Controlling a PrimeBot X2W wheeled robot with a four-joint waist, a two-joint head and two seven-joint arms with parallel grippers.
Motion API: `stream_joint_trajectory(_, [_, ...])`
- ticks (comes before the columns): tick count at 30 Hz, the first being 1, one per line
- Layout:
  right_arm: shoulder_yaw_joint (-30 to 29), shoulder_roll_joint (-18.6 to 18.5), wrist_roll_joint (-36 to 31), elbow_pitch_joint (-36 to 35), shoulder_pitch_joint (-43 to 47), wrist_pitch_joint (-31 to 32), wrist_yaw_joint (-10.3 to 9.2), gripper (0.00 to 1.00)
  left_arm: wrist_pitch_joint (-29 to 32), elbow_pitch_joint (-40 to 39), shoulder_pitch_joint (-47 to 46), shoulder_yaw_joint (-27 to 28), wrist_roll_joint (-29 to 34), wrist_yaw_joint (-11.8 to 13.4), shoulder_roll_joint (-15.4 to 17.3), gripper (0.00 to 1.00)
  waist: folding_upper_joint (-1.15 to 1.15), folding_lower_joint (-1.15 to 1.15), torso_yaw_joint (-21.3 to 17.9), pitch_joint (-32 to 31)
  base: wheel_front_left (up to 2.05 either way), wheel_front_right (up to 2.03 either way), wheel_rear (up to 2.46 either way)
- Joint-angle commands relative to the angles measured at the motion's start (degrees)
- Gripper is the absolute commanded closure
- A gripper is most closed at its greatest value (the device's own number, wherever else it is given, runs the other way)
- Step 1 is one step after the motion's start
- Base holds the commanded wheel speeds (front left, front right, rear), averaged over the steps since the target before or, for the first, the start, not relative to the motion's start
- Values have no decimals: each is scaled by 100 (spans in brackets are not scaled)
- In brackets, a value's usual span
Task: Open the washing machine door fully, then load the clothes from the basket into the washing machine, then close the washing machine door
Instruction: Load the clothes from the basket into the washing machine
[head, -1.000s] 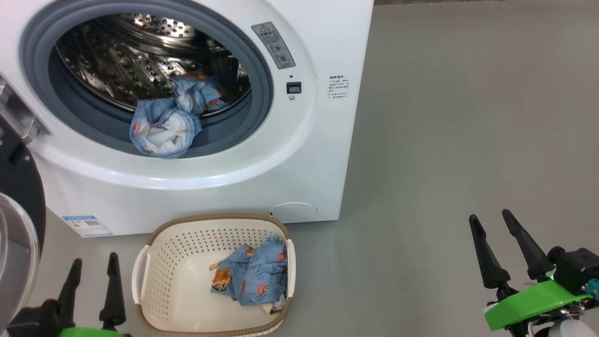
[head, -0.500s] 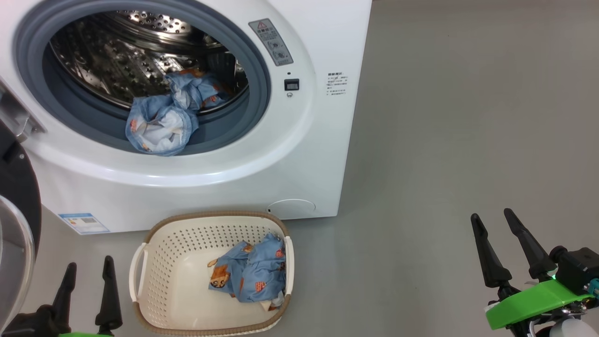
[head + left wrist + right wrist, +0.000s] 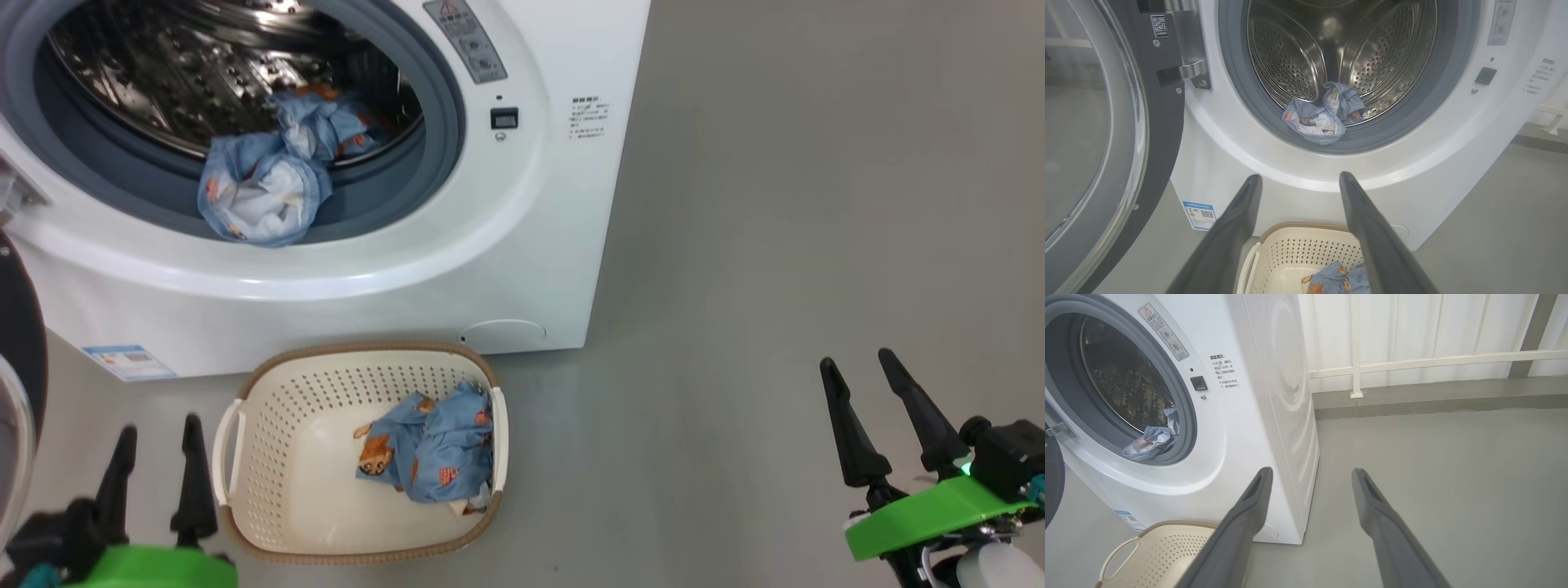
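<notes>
The white washing machine (image 3: pixel 539 245) stands with its round door (image 3: pixel 1106 134) swung wide to the left. Blue printed clothes (image 3: pixel 261 180) lie at the drum's mouth, one piece drooping over the grey seal (image 3: pixel 1316 122). On the floor in front sits the cream basket (image 3: pixel 277 490), with more blue clothes (image 3: pixel 433 453) bunched at its right side. My left gripper (image 3: pixel 159 429) is open and empty just left of the basket. Far to the right, over bare floor, my right gripper (image 3: pixel 857 367) is also open and empty.
Grey floor (image 3: pixel 775 245) stretches right of the machine. A white panelled wall with a rail (image 3: pixel 1433 359) runs behind it. The open door's black rim (image 3: pixel 20 343) is close to my left arm.
The head view has tilted down and everything has slid up the picture. The left gripper has kept about the same height at the lower left. The clothes, the basket and the right gripper keep their places.
</notes>
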Motion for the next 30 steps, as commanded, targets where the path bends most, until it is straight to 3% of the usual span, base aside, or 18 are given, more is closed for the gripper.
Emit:
stream_joint_trajectory(1, [90,-89,-20,-158,-175,-47,25,0,-37,-36,-305,147,7,-20,159,0,0,0,-13,140,0,0,0])
stream_joint_trajectory(17, [250,37,-39,-192,-750,-47,25,0,20,1631,-2732,-903,121,-20,855,0,0,0,-96,1104,0,0,0])
stream_joint_trajectory(30, [385,108,-38,-215,-1170,-47,25,0,373,3243,-4614,-1745,281,-20,1224,0,0,0,-226,1674,0,0,0])
